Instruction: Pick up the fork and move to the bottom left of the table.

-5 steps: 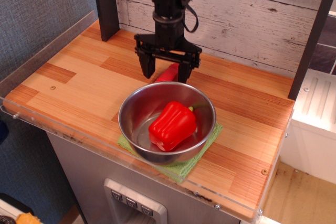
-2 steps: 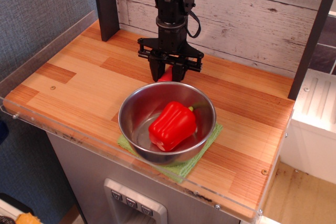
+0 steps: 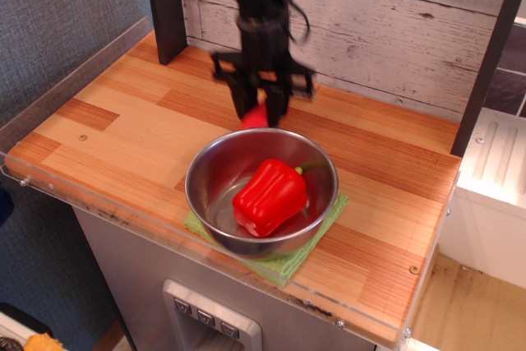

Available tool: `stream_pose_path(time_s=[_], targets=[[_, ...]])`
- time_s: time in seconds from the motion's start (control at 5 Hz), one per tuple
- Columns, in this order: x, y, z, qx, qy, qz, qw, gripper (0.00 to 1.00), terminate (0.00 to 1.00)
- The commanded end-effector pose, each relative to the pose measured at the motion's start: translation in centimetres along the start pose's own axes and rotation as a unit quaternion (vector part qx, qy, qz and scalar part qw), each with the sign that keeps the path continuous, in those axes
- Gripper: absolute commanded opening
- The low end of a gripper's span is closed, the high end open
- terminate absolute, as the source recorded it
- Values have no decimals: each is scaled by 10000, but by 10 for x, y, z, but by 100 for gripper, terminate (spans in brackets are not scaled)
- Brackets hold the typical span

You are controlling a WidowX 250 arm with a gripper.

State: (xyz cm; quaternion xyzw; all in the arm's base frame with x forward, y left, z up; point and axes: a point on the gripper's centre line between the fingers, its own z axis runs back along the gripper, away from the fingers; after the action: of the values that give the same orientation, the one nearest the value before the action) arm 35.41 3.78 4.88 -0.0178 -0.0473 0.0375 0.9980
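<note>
Item: the fork (image 3: 256,116). Only a red stub of its thick plastic handle showed, between the tool's two fingers and just behind the far rim of the steel bowl (image 3: 261,190). The tines were hidden. Whether it rested on the bench (image 3: 123,129) or hung just clear of it could not be told.

Tool (image 3: 257,109): blurred, fingers drawn in narrow against the red handle on both sides, apparently gripping it.

Handling, as judged: a small, light, rigid piece. The ribbed plastic handle would give the fingers good bite; the smooth metal tines would be slipperier and thinner, a poor place to hold. The handle near its middle was the sound hold, to keep the fork from pivoting. Not fragile; a firm squeeze would do no harm.

Nearby: the bowl held a red pepper (image 3: 270,196) and sat on a green cloth (image 3: 288,262), close in front of the fork. The near left part of the bench, bounded by the clear plastic rim (image 3: 57,189), was well apart from the fork.
</note>
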Motion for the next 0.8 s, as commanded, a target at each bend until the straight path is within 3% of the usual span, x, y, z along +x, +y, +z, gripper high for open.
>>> stream_pose_path(time_s=[0.0,0.2,0.4,0.6], targets=[[-38,60,84,161,-515,-764,9956,0,0],[-70,103,73,402,-111,-982,9943,0,0],[-92,135,54,596,23,-409,9974,0,0],[-98,152,37,669,104,7,9977,0,0]])
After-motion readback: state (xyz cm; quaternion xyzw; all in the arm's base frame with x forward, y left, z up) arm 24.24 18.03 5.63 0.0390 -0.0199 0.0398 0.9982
